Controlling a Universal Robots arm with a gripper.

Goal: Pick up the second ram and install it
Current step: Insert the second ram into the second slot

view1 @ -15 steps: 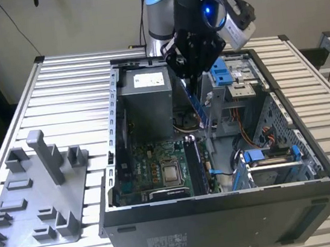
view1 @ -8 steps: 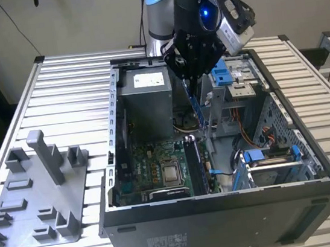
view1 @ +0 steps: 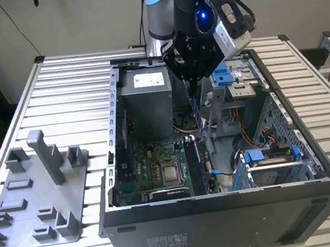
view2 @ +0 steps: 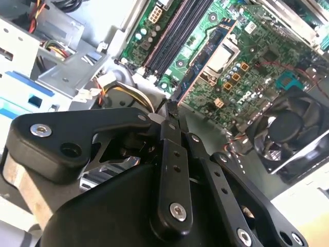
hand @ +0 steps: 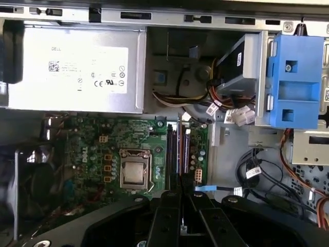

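One open PC case (view1: 226,219) lies on a slatted metal table (view1: 72,68), its near wall at bottom centre of the exterior view. Beside it, at the exterior view's lower left, sits a grey tray (view1: 28,217) w/ an upright post (view1: 46,154).

Inside the case, nearest first:
- motherboard (view1: 152,162) w/ bare CPU socket (view1: 171,172);
- mem. slots (view1: 195,168), just to the exterior view's right of the socket;
- a blue drive bracket (view1: 252,155) at lower right;
- further back, the grey PSU (view1: 147,104) at centre frame.

The gripper (view1: 191,78) hangs over the case at upper centre of the exterior view, above the mem. slots. It is pinched narrow on the second ram (view1: 195,110), seen as a thin blue strip directly below it. Contact w/ a slot: cannot tell.

In the second wrist view the fingers (view2: 172,149) of the gripper (view2: 172,110) close on the second ram (view2: 211,46). The dark blue board runs out from the tips over the motherboard (view2: 257,67), w/ a black fan (view2: 288,134) off to one side.

In the first wrist view the gripper (hand: 180,194) holds the second ram (hand: 180,154) edge-on, in line w/ the mem. slots (hand: 169,149). These lie beside the CPU socket (hand: 134,172), w/ the PSU (hand: 77,67) beyond.

Farthest back in the exterior view: the arm (view1: 157,15) and a pale wall (view1: 78,19).
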